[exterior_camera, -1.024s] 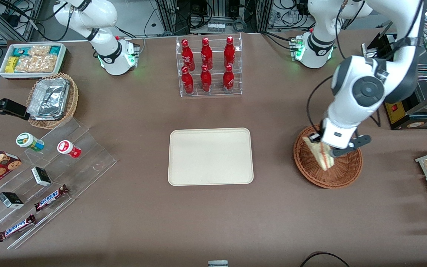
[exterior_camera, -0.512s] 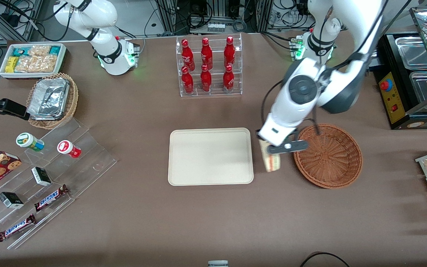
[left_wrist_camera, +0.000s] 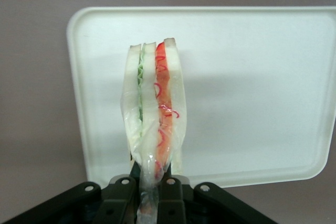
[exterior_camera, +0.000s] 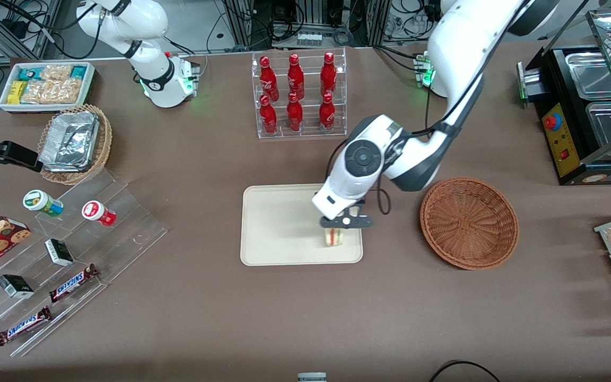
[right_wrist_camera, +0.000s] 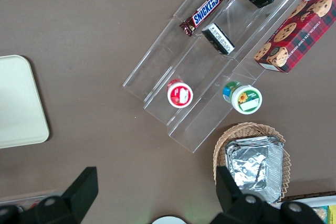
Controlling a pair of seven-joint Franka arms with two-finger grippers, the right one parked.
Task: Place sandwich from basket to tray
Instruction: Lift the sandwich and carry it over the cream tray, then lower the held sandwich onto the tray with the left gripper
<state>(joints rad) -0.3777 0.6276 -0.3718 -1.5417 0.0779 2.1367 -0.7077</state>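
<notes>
The tool hangs over the tray, at the tray end closest to the basket, its fingers pressed together on the clear wrap of the sandwich. The wrist camera shows the sandwich held on edge, the bread slices standing upright with green and red filling showing along the cut side, and the cream tray lying beneath it. From the front, the sandwich sits over the tray's near corner at the basket end; whether it touches the tray surface cannot be told. The woven basket stands on the brown tabletop beside the tray, toward the working arm's end.
</notes>
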